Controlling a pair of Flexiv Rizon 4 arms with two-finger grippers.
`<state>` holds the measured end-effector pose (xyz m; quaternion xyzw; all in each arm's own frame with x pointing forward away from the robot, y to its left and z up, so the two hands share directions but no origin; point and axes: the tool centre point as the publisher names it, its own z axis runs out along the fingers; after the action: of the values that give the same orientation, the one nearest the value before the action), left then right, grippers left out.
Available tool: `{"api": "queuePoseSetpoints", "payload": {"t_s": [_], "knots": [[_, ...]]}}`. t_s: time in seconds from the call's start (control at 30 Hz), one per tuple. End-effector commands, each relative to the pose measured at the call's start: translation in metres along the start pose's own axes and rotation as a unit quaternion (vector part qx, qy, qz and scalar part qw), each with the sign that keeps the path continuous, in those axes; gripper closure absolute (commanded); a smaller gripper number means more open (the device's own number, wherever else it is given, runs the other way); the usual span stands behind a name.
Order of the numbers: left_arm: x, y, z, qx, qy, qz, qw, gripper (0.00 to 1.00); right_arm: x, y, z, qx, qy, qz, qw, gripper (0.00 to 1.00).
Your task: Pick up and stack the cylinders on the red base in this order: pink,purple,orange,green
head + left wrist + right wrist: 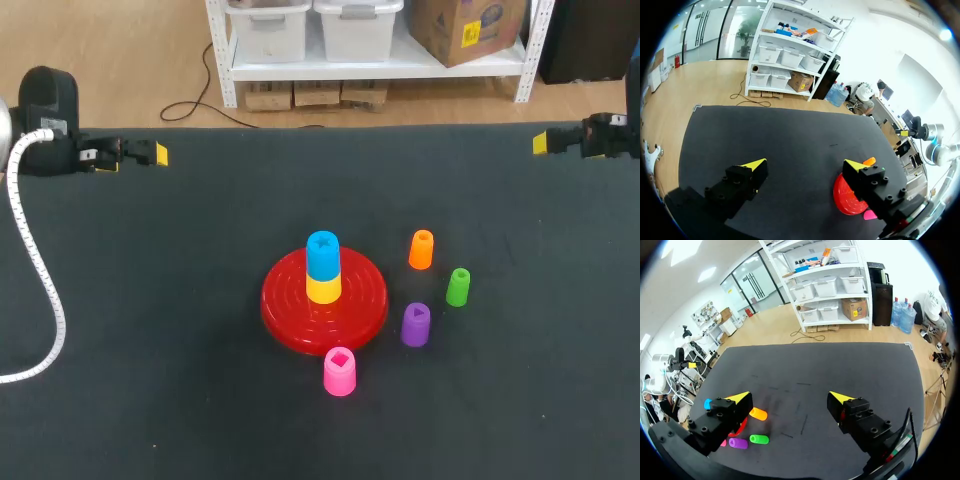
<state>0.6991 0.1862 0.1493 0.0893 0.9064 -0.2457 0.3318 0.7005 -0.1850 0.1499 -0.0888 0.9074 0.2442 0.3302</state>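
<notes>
While both arms sit at the table's far corners, well apart from the red base (283,300), their fingers stand wide and hold nothing: the left gripper (805,170) far off to the base's left, the right gripper (790,400) far off to its right. The table (150,380) is covered in a dark, matte, near-black cloth, and the base rests on it about midway between the arms. On the base's middle a yellow cylinder (323,288) stands upright with a blue cylinder (322,255) stacked on it; the blue one has a star-shaped hole in its top. The pink cylinder (340,371) stands just beside the base's near edge, with a square hole on top. The purple cylinder (415,325) stands just right of the base, showing a triangular hole. The orange cylinder (421,250) is near the base's far right side, and the green cylinder (457,287) is farther right, out beyond the orange and purple ones. A white cable (40,290) trails across the cloth well to the base's left.
</notes>
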Motion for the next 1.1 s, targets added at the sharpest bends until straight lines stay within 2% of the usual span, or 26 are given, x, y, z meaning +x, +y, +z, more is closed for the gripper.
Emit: {"api": "queuePoseSetpoints", "payload": {"t_s": [0.03, 1.03, 1.07, 1.1], "knots": [[-0.0011, -0.0013, 0.0002, -0.004, 0.003, -0.001, 1.0, 0.0, 0.0001, -0.0001, -0.0002, 0.0, 0.0, 0.0, 1.0, 0.0], [-0.0011, -0.0013, 0.0002, -0.004, 0.003, -0.001, 1.0, 0.0, 0.0001, -0.0001, -0.0002, 0.0, 0.0, 0.0, 1.0, 0.0], [-0.0027, -0.0037, 0.0007, 0.0, 0.017, 0.023, 1.0, 0.0, 0.0001, -0.0001, -0.0002, 0.0, 0.0, 0.0, 1.0, 0.0], [-0.0033, -0.008, -0.0016, 0.012, 0.0, 0.047, 0.999, 0.0, 0.0001, -0.0001, -0.0002, 0.0, 0.0, 0.0, 1.0, 0.0]]}}
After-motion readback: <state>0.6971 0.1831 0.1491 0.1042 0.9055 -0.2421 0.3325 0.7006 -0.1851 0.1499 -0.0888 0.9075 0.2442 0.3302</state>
